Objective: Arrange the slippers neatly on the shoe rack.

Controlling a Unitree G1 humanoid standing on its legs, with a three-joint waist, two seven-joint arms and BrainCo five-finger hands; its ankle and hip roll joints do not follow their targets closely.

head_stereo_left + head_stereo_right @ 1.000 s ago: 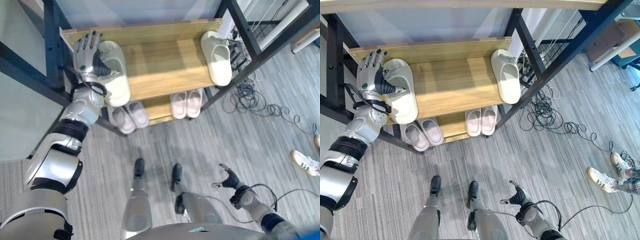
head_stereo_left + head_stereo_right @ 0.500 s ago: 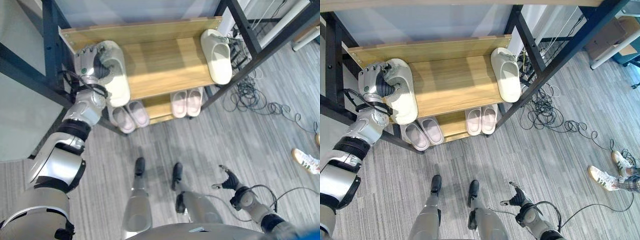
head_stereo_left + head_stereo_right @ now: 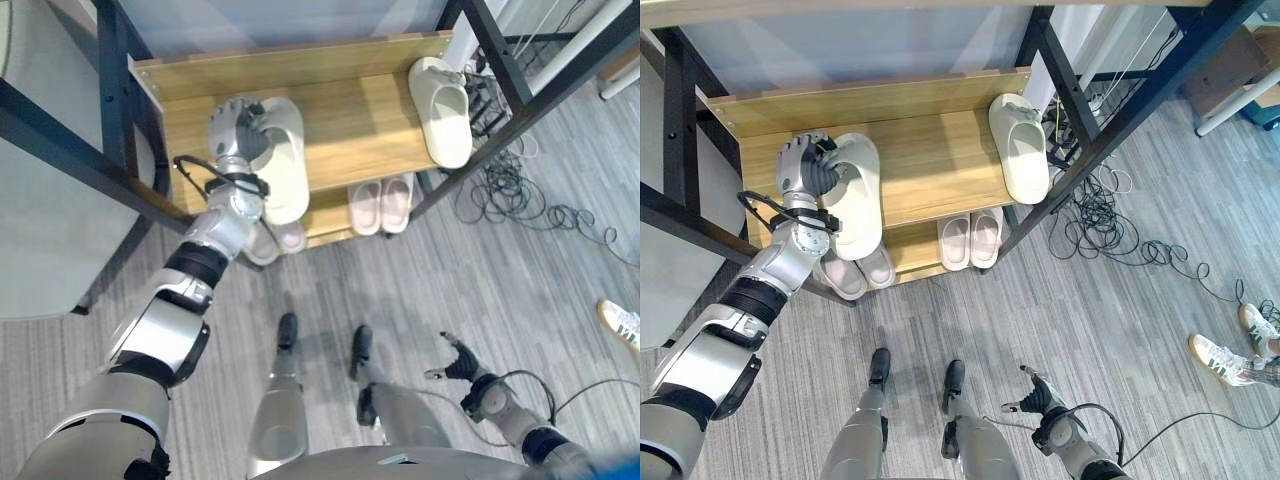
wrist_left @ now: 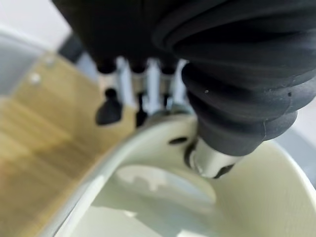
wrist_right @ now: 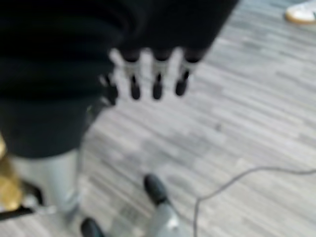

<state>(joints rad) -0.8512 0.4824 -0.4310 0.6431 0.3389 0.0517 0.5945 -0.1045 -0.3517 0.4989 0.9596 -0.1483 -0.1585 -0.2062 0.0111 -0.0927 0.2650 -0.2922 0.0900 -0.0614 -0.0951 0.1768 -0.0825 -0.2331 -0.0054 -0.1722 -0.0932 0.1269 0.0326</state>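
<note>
- Where the shoe rack (image 3: 940, 190) has its upper wooden shelf, the left hand (image 3: 805, 168) sits on the toe end of a cream slipper (image 3: 862, 205), fingers (image 4: 109, 106) curled over its strap and gripping it.
- That slipper lies lengthwise toward the shelf's left part, its heel end reaching the front edge.
- A second cream slipper (image 3: 1020, 147) lies at the shelf's right end, well apart from the first.
- On the lower shelf, a pale pink pair (image 3: 971, 238) stands side by side near the right end.
- Another pale pair (image 3: 862, 272) sits to its left, partly behind the left arm.
- The right hand (image 3: 1038, 397) hangs low over the grey plank floor (image 3: 1120, 330), fingers (image 5: 157, 79) loosely spread, holding nothing.
- A person's shoes (image 3: 1230, 350) show at the far right on the floor.
</note>
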